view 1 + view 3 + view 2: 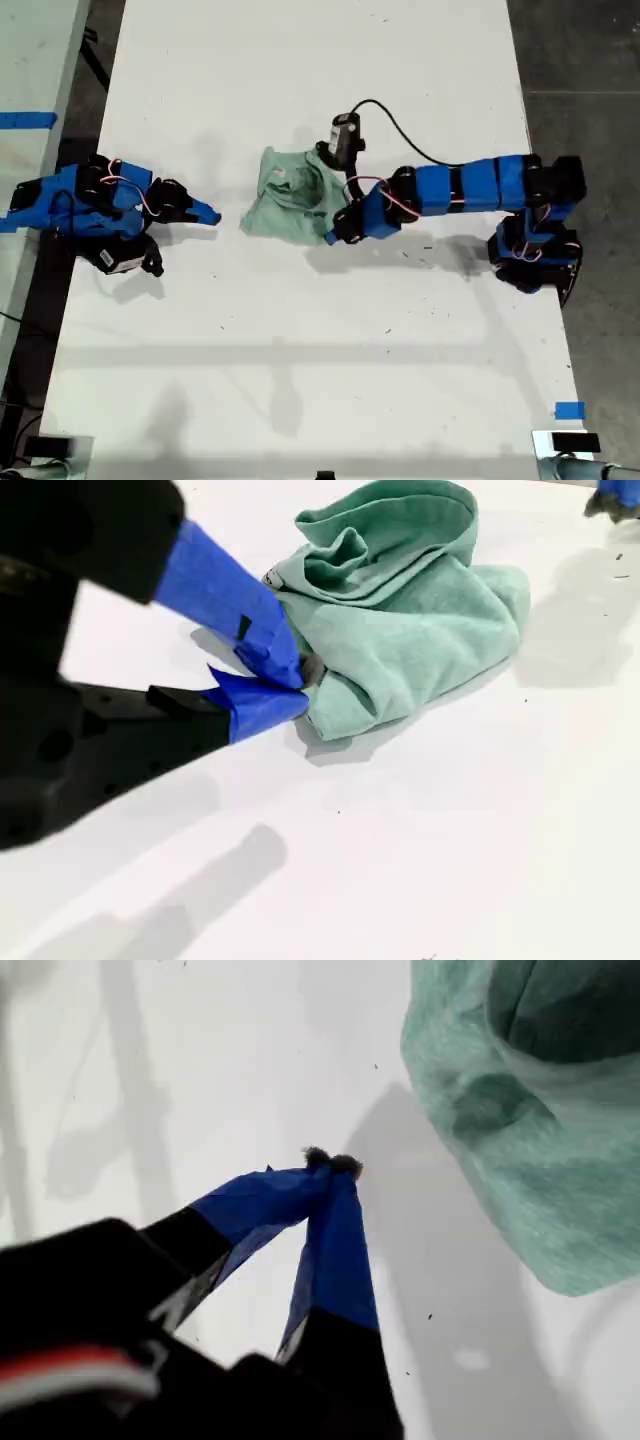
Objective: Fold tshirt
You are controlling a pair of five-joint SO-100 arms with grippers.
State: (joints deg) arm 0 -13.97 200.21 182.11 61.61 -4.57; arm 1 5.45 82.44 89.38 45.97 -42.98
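Tshirt [290, 195] mid-table [300, 380], btwn 2 grippers, exterior view.

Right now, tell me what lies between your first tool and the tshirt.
Nothing: only bare white table separates my first tool from the tshirt, as the exterior view shows.

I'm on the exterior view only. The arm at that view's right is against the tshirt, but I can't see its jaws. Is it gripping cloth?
Observer: Yes. In the second wrist view, my second gripper has its blue tips closed together on a fold at the edge of the tshirt.
Operator: And the other arm, is it holding anything?
Observer: No. The first wrist view shows my first gripper with its tips meeting on nothing, over the bare table, apart from the shirt.
Operator: Is the shirt flat anywhere?
Observer: Not that I can see. The second wrist view shows it bunched, with layers rolled over one another on top.
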